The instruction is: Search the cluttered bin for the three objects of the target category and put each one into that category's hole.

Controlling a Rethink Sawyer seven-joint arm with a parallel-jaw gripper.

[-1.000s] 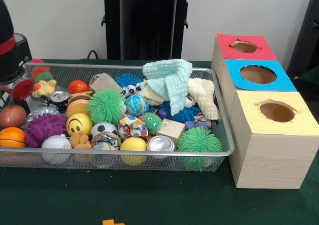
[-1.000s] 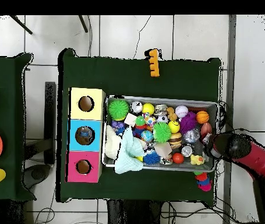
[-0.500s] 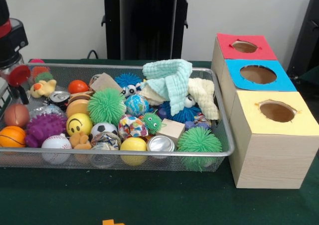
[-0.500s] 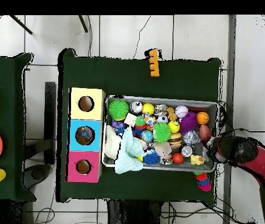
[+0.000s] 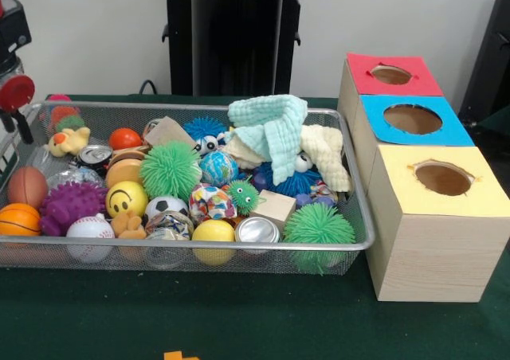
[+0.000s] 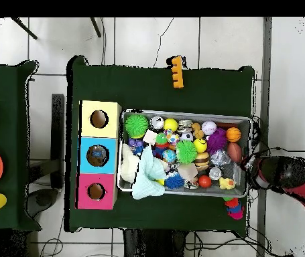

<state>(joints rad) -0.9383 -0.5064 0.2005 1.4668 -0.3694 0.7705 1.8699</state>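
Observation:
A wire bin [image 5: 199, 107] holds a heap of toys: green spiky balls [image 5: 169, 169], a purple spiky ball [image 5: 72, 205], a smiley ball [image 5: 126, 199], a baseball [image 5: 89, 231], a basketball [image 5: 17, 219], a wooden block [image 5: 275, 207], a can [image 5: 256, 230] and a mint cloth [image 5: 275, 129] over a cream cloth [image 5: 325, 154]. Beside it stand the red box [image 5: 362, 69], blue box [image 5: 374, 121] and yellow box [image 5: 398, 186], each with a round hole. My gripper [image 5: 12, 97] hangs at the bin's left end, outside its rim, holding nothing that I can see. Overhead, the gripper [image 6: 261, 168] sits just beyond the bin [image 6: 181, 112].
An orange toy piece [image 5: 179, 355] lies at the table's front edge. Small spiky balls [image 6: 233, 209] lie on the cloth outside the bin's corner. Overhead, a second table [image 6: 7, 87] with coloured dishes stands past the boxes.
The arm has lifted and drawn away from the bin's end, outward past the rim. The brown ball it partly covered now shows fully. That ball has shifted slightly; the other toys have not moved.

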